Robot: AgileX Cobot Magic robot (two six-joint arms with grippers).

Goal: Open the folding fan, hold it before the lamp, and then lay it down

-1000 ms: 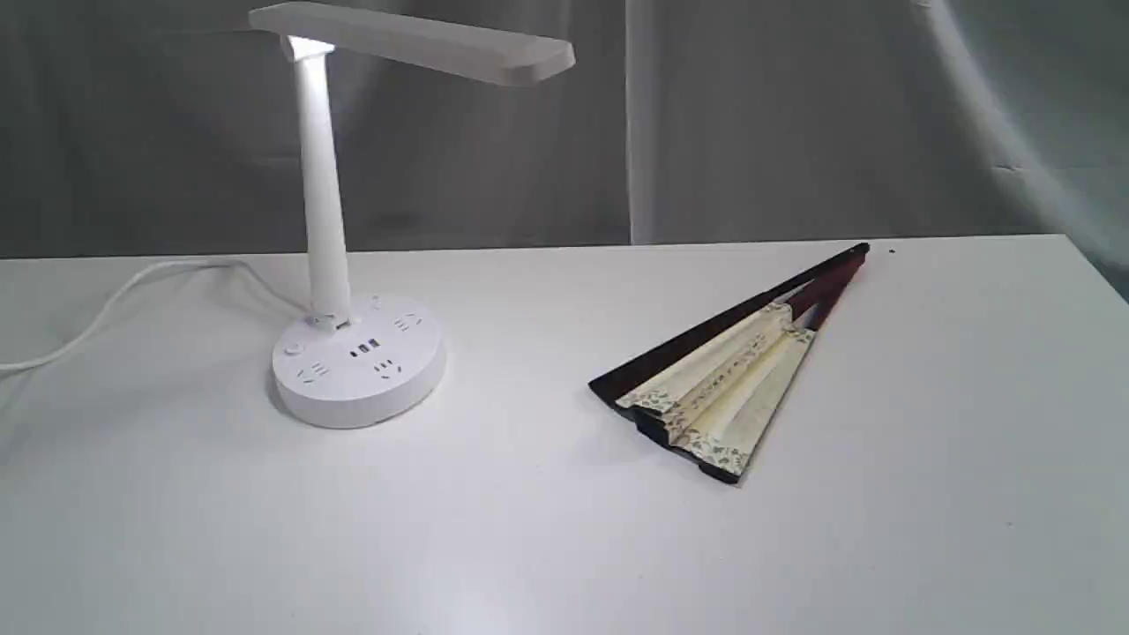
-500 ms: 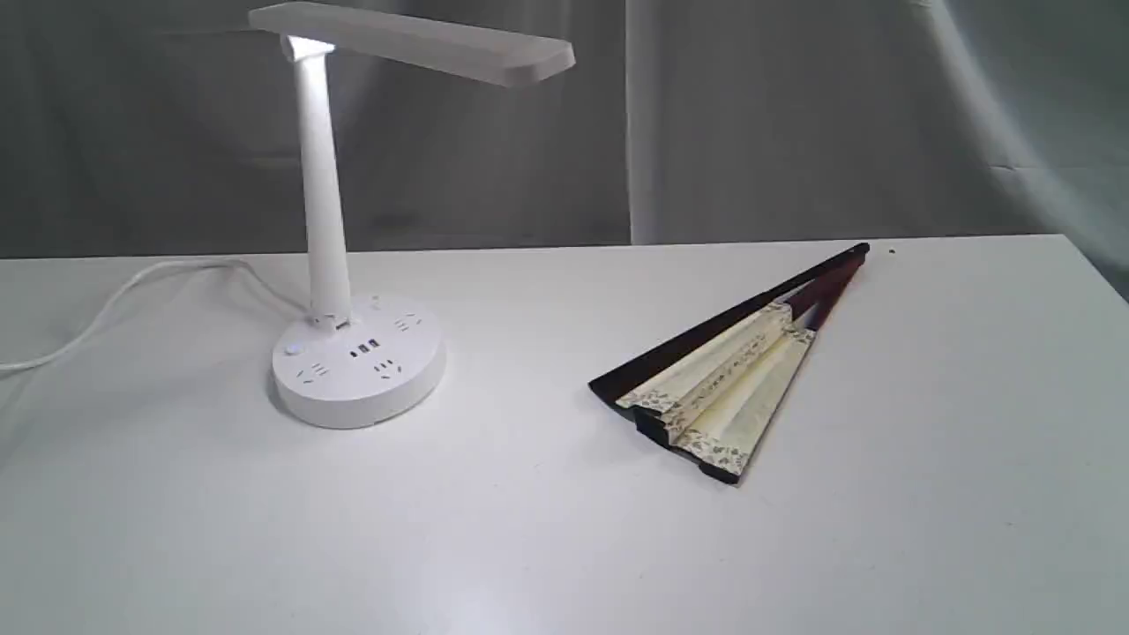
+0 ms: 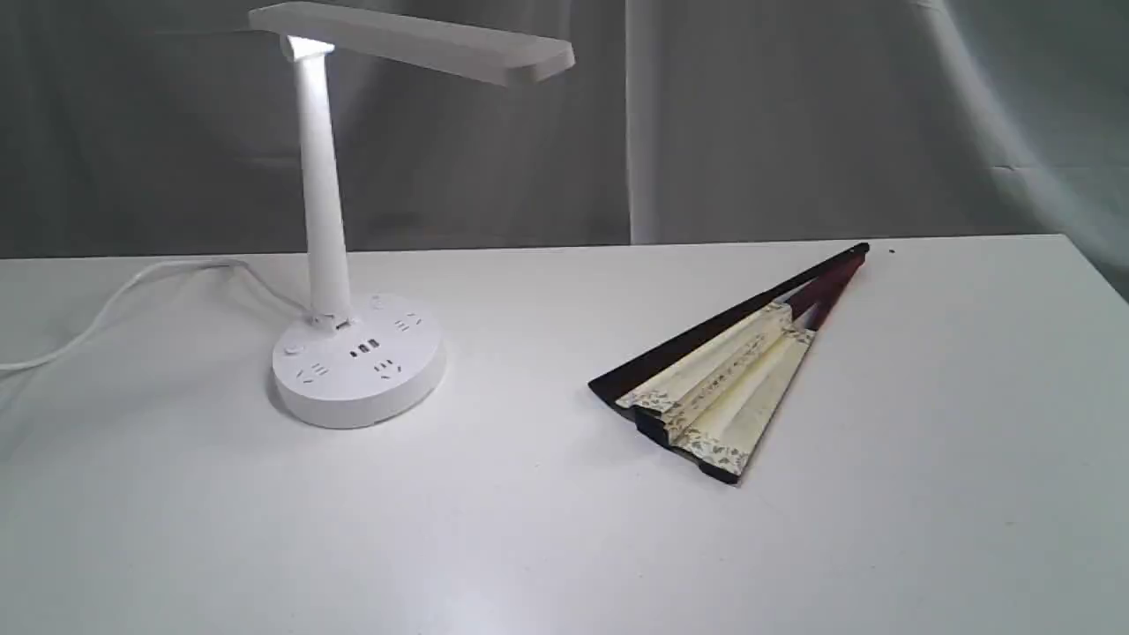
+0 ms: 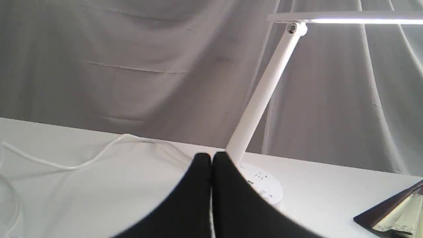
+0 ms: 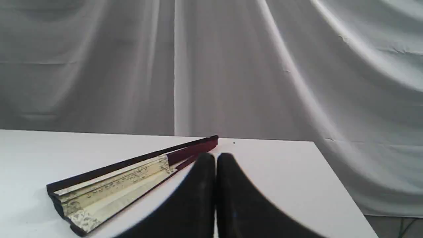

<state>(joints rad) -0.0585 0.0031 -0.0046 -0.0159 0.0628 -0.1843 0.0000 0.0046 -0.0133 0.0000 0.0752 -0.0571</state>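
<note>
Looking first at the folding fan (image 3: 716,388): lies flat on the white counter (image 3: 529,547), only a few pleats spread, well apart from the lamp (image 3: 325,220) and to its right in the exterior view. Points its pivot end toward the far edge, wide end toward the near side. Shows cream leaf between dark guards, with maroon ribs bare near the pivot.

Judging the handling: likely light, with stiff wooden guards and a thin paper leaf that would crease or tear under a pinch. Best taken by the guards, never by the leaf; probably one guard near the bare ribs for each tool, then drawn apart about the pivot. Could skate on the smooth counter when nudged, so worth pinning one side first.

Turning to the left tool (image 4: 211,162): pressed together, nothing held, facing the lamp's base. Same for the right tool (image 5: 215,162): closed and empty, facing the fan's rib end, apparently clear of it. Neither seen in the exterior view. Must spread before any grasp. Nothing of the task begun yet.
</note>
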